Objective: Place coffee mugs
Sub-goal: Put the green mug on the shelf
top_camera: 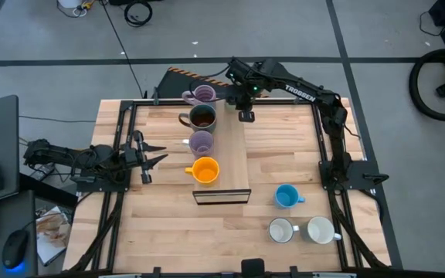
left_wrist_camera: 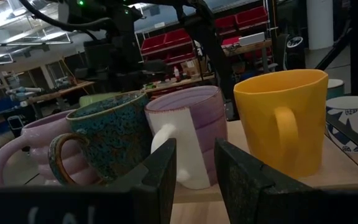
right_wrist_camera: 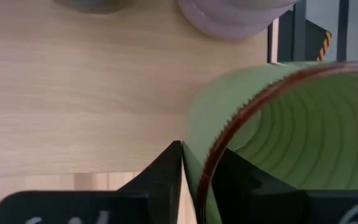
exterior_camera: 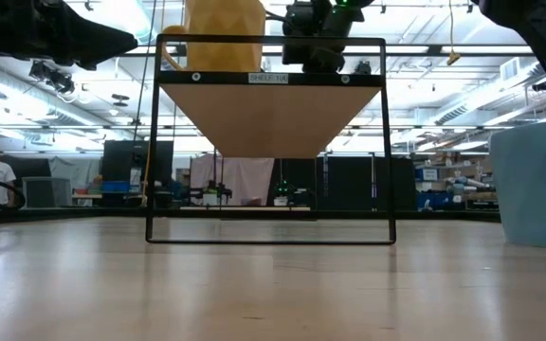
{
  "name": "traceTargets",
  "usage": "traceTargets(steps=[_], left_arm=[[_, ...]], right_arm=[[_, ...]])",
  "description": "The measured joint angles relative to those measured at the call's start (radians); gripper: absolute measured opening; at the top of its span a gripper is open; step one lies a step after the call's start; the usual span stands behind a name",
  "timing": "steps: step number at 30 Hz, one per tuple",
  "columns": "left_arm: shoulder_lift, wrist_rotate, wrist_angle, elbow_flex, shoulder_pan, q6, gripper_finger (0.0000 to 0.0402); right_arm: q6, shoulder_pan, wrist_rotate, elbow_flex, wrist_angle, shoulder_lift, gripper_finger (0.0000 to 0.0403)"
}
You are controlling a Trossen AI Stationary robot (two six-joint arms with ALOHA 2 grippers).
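While the right gripper (right_wrist_camera: 199,163) hangs over the far end of the shelf, its fingers are pinching the wall of the green mug (right_wrist_camera: 272,118), one finger outside and one inside the brown rim. That mug is upright with its mouth facing up at the wrist camera. From above it's hidden under the gripper, so I can't tell if its base is down on the board.

Left gripper (top_camera: 154,154) is parked well above the table top at the left side of the bench (top_camera: 300,154), fingers spread with nothing between them, aimed at the mugs.

Right beside the green one, a row runs down the shelf (top_camera: 234,154): lilac mug (top_camera: 201,95), teal mug (top_camera: 202,117), second lilac mug (top_camera: 201,142), orange mug (top_camera: 205,171). All are upright, with their handles sticking out toward the left arm. Down on the bench on the right side there's the blue mug (top_camera: 286,196), and nearer the front edge the two white mugs (top_camera: 281,230), side by side, mouths up.

Bench is pale wood planks with black rails. Grey floor around it, cables, and a desk with a mouse on the left. Behind it is a big workshop with strip lights.

The right arm says "TROSSEN" (top_camera: 300,90). The white label (exterior_camera: 268,78) on the shelf's front bar starts "SHELF"; the rest I can't read.
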Motion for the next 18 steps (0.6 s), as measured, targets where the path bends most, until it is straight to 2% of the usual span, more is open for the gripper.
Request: traceTargets(steps=[8,18], left_arm=[[0.000,0.000,-0.003,0.000,0.000,0.000,0.0114],[0.000,0.000,-0.003,0.000,0.000,0.000,0.0114]], right_arm=[[0.000,0.001,0.047,0.000,0.010,0.000,0.0124],[-0.009,0.010,0.082,0.000,0.029,0.000,0.0145]])
